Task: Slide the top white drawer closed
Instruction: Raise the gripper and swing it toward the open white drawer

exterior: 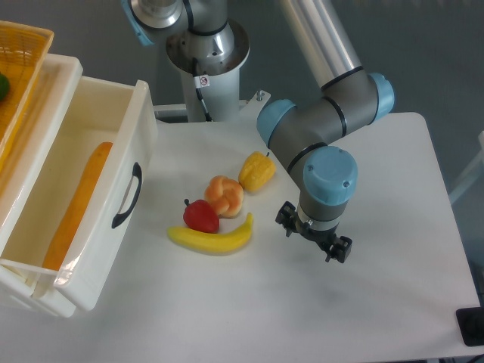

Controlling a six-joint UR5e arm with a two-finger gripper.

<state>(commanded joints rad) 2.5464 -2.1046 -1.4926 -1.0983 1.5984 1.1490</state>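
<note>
The large glossy white plastic top drawer [76, 189] is seen pulled out at the left, with its curved black bar handle [127, 195] facing the table. The two-finger gripper [314, 238] hangs well apart from it, beyond the fruit; it is open. The drawer front should be pushed squarely near the handle, and the yellow banana [212, 236] should be avoided.

The top white drawer [91, 189] is seen pulled well out at the left side of the counter [363, 302]. It is a deep tray of glossy white plastic, and a curved black bar handle [128, 195] is mounted on its front panel. A long orange item [78, 206] is seen lying lengthwise on its floor.
</note>
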